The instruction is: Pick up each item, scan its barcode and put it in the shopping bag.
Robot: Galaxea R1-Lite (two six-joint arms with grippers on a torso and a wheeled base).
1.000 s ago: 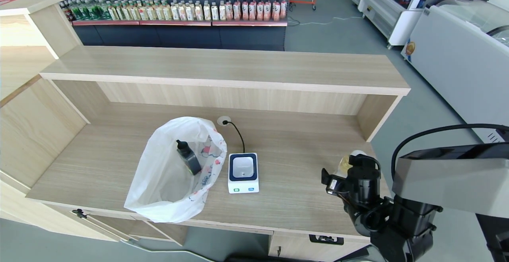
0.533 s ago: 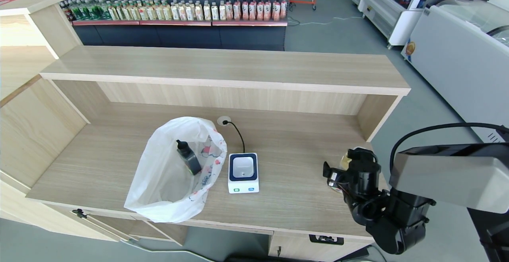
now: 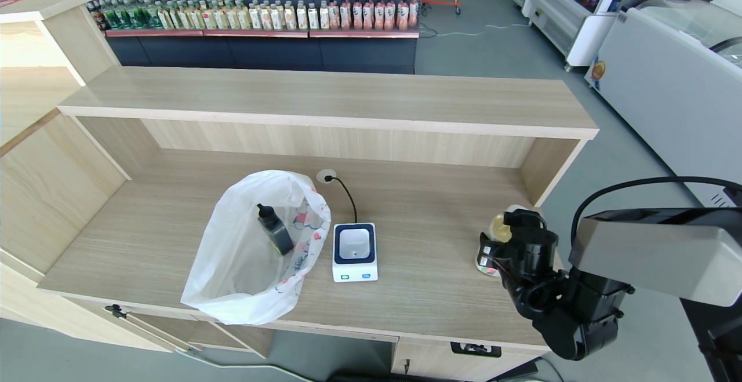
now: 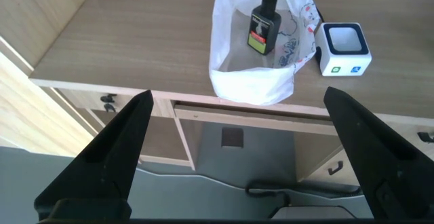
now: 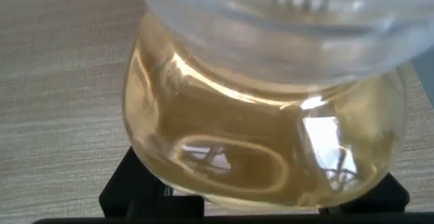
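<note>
Clear round bottle of yellow liquid (image 3: 498, 229) stands at right end of pale wooden counter (image 3: 429, 208), right gripper (image 3: 496, 253) around it; clamped or not, cannot tell. Left gripper (image 4: 237, 149) spread wide. Step judged: pickup. Next: lift, present barcode to white box scanner (image 3: 354, 251), then white plastic shopping bag (image 3: 249, 280).

A clear, round-bodied bottle (image 5: 264, 136) holding amber-yellow liquid sits very close to the camera, with the pale wood-grain tabletop (image 5: 61, 81) behind it. Light glints on its curved wall. Black parts of the end effector (image 5: 254, 207) show on both sides of the bottle's body; contact cannot be judged.
</note>
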